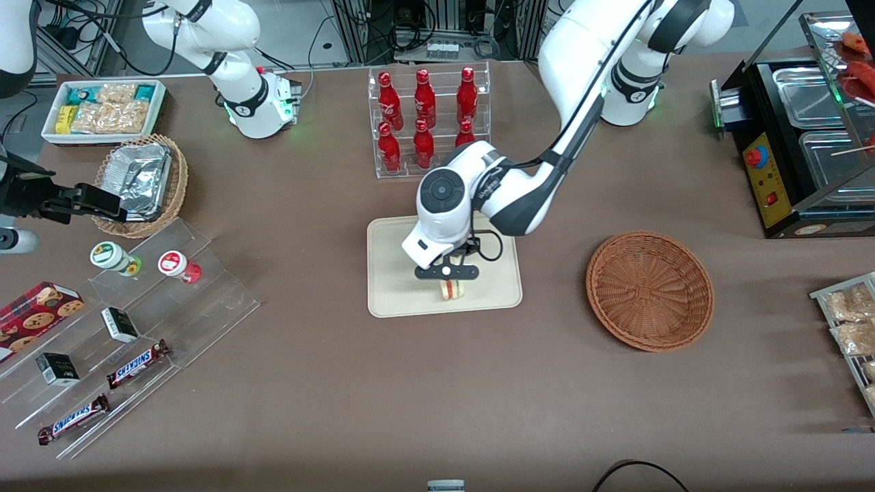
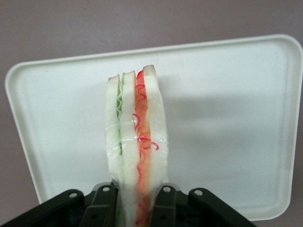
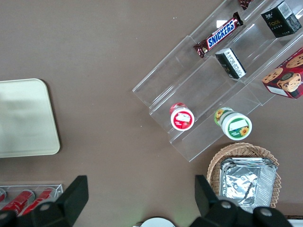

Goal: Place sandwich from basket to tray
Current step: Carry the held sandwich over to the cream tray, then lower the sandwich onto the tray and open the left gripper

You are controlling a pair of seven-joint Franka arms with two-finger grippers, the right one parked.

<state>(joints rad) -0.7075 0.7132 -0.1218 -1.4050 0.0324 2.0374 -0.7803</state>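
Observation:
The sandwich [image 1: 451, 289] is a pale bread wedge with red and green filling on its edge. My left gripper [image 1: 449, 275] is shut on the sandwich and holds it over the cream tray [image 1: 396, 287], at the part of the tray nearer the front camera. In the left wrist view the sandwich [image 2: 137, 142] stands between the two black fingers [image 2: 102, 205], with the tray [image 2: 227, 123] under it. I cannot tell whether it touches the tray. The reddish-brown basket [image 1: 649, 290] lies empty beside the tray, toward the working arm's end of the table.
A clear rack of red bottles [image 1: 427, 119] stands just past the tray, farther from the front camera. A tan wicker basket with a foil container [image 1: 140, 181], a white snack bin [image 1: 102, 109] and clear stepped shelves with candy bars [image 1: 137, 321] lie toward the parked arm's end.

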